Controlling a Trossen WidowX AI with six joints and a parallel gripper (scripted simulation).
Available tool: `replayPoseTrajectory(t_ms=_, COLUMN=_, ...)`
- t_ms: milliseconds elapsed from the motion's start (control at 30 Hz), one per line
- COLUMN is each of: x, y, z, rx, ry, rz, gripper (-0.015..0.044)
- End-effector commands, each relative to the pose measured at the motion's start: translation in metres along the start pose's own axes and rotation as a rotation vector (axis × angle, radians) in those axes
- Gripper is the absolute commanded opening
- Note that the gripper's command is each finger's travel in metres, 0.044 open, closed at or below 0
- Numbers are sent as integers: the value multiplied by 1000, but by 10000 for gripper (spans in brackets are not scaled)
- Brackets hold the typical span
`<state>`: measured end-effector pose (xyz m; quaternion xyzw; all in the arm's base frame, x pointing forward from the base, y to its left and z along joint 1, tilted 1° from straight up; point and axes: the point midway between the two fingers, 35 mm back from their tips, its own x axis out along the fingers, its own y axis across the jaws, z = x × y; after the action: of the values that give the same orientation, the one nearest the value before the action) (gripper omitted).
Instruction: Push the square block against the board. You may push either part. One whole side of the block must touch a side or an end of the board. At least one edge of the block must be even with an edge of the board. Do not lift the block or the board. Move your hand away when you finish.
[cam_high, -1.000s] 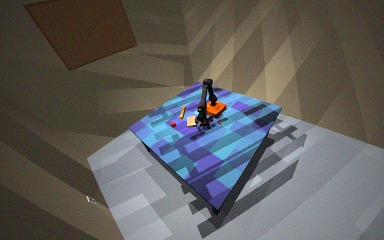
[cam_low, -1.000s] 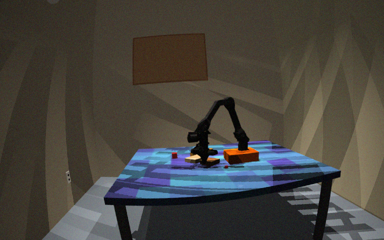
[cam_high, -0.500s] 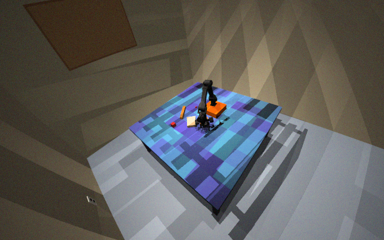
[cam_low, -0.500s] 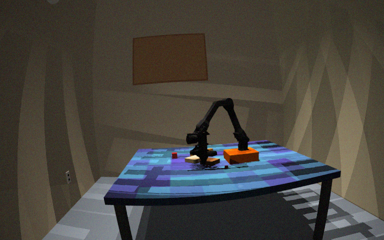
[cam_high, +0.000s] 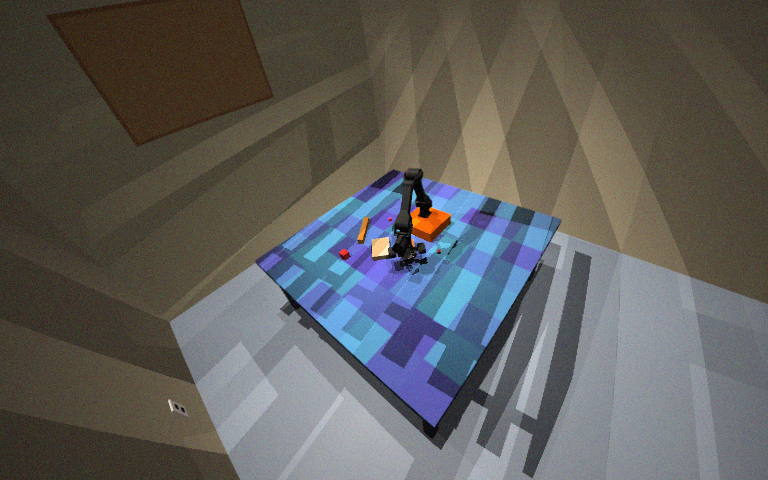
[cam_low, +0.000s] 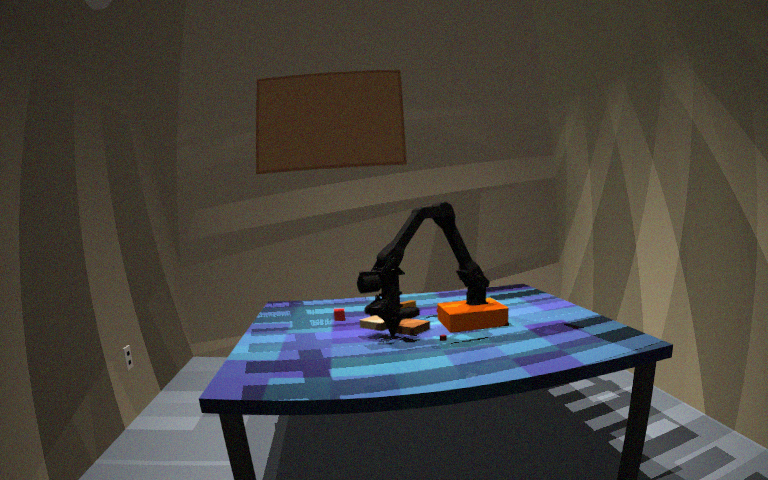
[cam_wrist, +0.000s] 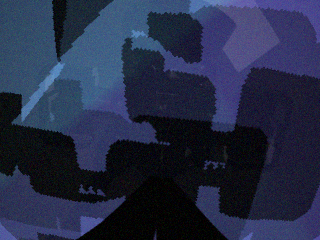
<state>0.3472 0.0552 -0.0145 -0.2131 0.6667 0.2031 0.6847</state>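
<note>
The square tan block (cam_high: 380, 247) (cam_low: 370, 322) lies flat on the table, just left of my gripper in the top view. The thin orange board (cam_high: 363, 229) lies apart from it, farther back and to the left; in the exterior view only a small piece of the board (cam_low: 408, 303) shows behind the arm. Block and board do not touch. My gripper (cam_high: 406, 257) (cam_low: 392, 332) (cam_wrist: 159, 187) is shut and empty, pointing down with its tips at the table surface, beside the block's near side. The wrist view shows only table pattern and shadows.
The arm's orange base (cam_high: 431, 224) (cam_low: 472, 314) stands right of the block. A small red cube (cam_high: 343, 253) (cam_low: 339, 314) sits left of the block. Tiny red dots (cam_high: 438, 250) (cam_low: 442, 337) lie on the patterned table (cam_high: 407, 339) (cam_low: 396, 373).
</note>
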Motion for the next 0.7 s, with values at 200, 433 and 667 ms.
replayPoseTrajectory(t_ms=200, x=-12, y=0, z=8, rx=0, ry=-3, rz=-1, gripper=0)
replayPoseTrajectory(t_ms=433, x=-56, y=0, z=8, rx=4, ry=-6, rz=-4, gripper=0)
replayPoseTrajectory(t_ms=667, x=-55, y=9, z=0, rx=153, ry=-14, rz=-5, gripper=0)
